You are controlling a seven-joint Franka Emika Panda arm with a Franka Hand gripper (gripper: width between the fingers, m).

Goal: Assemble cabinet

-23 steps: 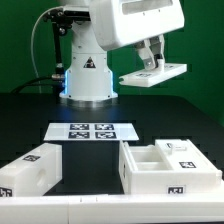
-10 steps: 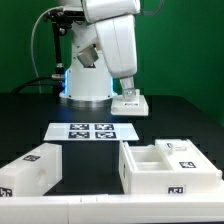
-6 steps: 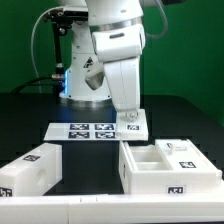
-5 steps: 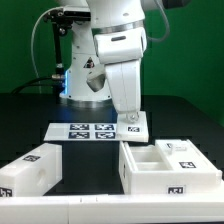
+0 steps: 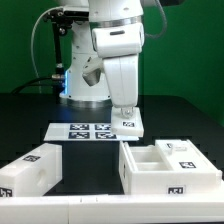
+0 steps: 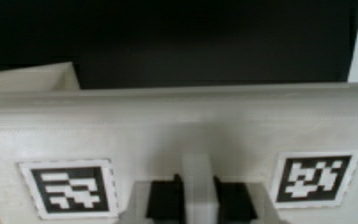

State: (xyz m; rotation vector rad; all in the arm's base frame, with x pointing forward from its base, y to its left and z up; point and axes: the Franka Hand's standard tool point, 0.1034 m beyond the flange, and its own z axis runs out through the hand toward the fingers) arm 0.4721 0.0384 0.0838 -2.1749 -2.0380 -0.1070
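My gripper [image 5: 125, 108] is shut on a white cabinet panel [image 5: 129, 125] with tags. It holds the panel flat, low over the table at the right end of the marker board [image 5: 85, 131] in the exterior view. In the wrist view the panel [image 6: 176, 125] fills the picture with a tag on each side. My two dark fingers [image 6: 167, 200] clamp the raised handle on its face, with the gripper [image 6: 201, 185] between the tags. The open cabinet box [image 5: 168, 168] with compartments stands at the front right. Another white tagged box part [image 5: 30, 172] lies at the front left.
The white robot pedestal [image 5: 86, 80] with a triangle sticker stands at the back behind the marker board. The table is black, with a pale front edge [image 5: 100, 213]. A green wall is behind.
The arm has come down from the upper right toward the marker board's right end. The panel was held flat and high; it is still flat, but now near the table.
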